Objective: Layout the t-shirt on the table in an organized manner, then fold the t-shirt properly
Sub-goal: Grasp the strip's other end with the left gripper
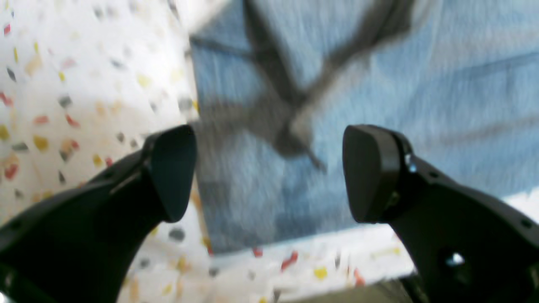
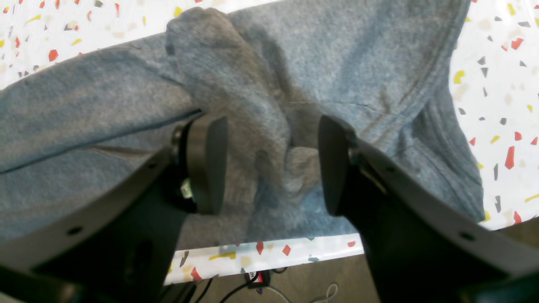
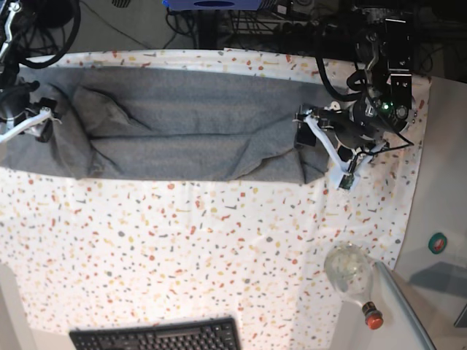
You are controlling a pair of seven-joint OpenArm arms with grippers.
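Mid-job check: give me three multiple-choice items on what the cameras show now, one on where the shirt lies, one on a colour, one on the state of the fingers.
1. Where does the heather-grey knit t-shirt lie on the speckled white table cloth?
A. in a band along the far edge
B. bunched at the centre
C. hanging off the near edge

2. What colour is the cap of the clear bottle by the table's corner?
A. blue
B. red
C. yellow

3. How do the right gripper fingers stand?
A. shut on a sleeve
B. out of view
C. apart, straddling a ridge of fabric

Answers: 1 A, the base view shows it stretched along the top; 2 B, the cap is red; 3 C, the right wrist view shows a gap between the fingers.
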